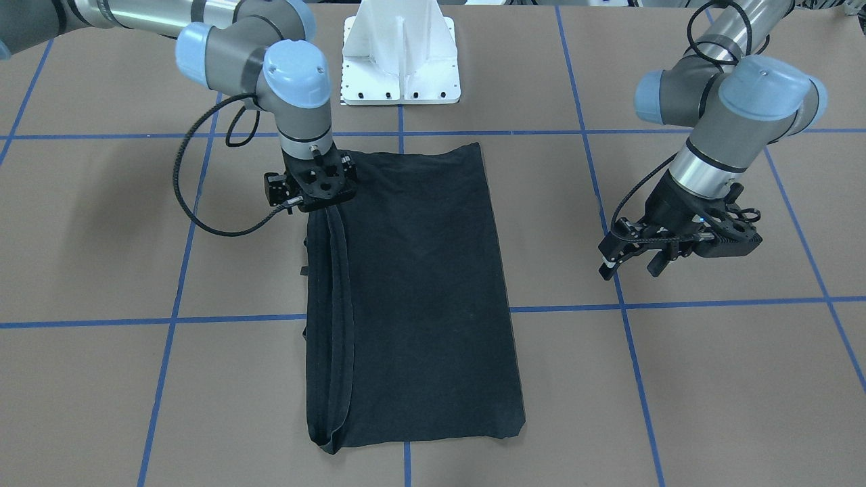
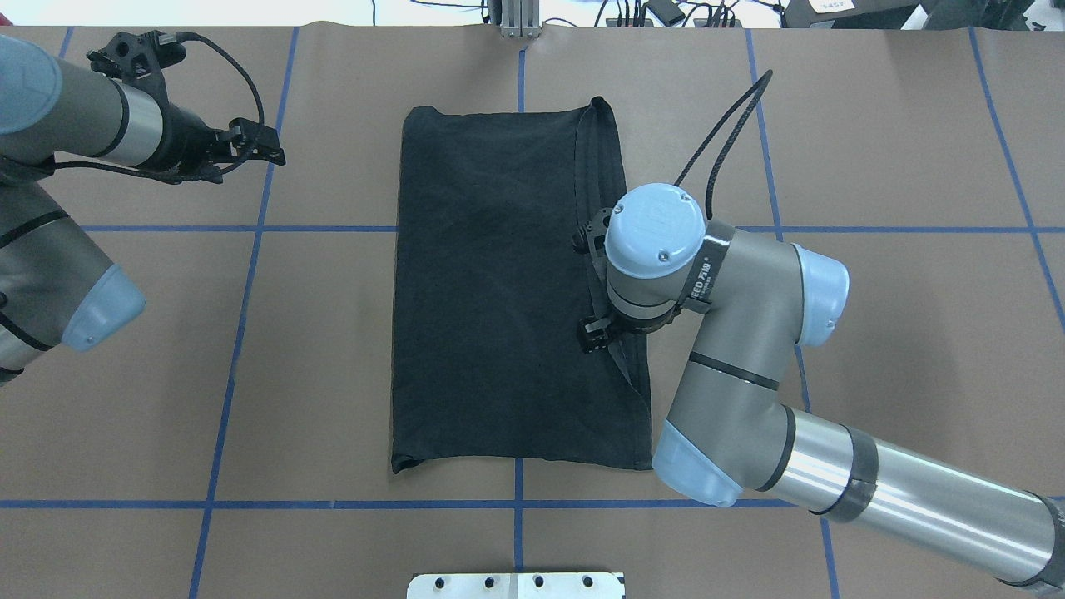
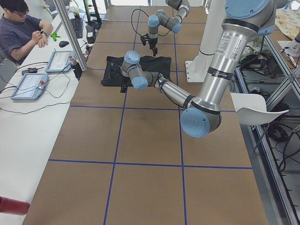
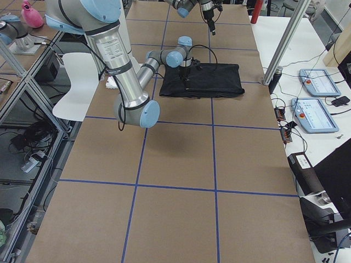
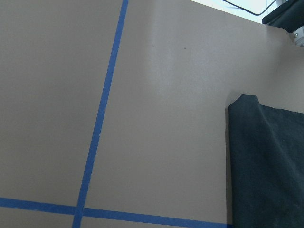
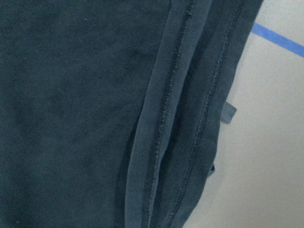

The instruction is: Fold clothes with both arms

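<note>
The clothes are one black T-shirt (image 1: 419, 284) (image 2: 499, 283), lying folded into a long rectangle in the middle of the table with its plain side up. A doubled hem (image 6: 161, 123) runs along the edge on the robot's right. My right gripper (image 1: 318, 193) points straight down onto that hemmed edge near the robot's end; its fingers are open. My left gripper (image 1: 630, 267) (image 2: 265, 148) hovers open over bare table, well to the left of the shirt. The left wrist view catches only a shirt corner (image 5: 266, 156).
Blue tape lines (image 2: 250, 274) divide the brown tabletop into squares. The white base plate (image 1: 400, 61) stands just beyond the shirt's end at the robot's side. A person (image 3: 18, 28) sits at a side bench with tablets (image 3: 28, 84).
</note>
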Tool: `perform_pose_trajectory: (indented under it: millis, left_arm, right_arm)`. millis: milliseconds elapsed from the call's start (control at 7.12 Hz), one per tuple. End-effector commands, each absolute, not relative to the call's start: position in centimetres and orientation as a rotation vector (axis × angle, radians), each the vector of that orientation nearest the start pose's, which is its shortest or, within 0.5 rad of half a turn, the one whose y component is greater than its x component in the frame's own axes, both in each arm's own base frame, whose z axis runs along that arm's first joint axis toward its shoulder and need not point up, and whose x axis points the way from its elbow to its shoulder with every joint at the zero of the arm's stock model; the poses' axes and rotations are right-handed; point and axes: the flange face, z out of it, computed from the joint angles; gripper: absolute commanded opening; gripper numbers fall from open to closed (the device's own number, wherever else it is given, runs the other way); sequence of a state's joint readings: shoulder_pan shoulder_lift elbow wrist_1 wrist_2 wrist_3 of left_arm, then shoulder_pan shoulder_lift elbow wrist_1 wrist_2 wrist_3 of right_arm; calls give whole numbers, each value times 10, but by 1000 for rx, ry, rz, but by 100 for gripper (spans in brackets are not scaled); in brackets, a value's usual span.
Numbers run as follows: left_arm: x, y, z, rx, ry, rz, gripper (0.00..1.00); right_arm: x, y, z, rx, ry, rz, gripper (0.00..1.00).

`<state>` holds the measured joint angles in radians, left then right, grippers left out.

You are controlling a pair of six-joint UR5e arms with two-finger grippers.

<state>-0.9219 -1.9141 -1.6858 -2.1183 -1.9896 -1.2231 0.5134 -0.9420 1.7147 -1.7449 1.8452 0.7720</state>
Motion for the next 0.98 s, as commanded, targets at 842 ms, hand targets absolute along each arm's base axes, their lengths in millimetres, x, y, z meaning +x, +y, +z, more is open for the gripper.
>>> perform_pose_trajectory:
  millis: [842]
  left_arm:
    - [305,-554,352,280,1029,-308,100]
  right_arm:
    - [-566,-434,264,114,-576,-359,100]
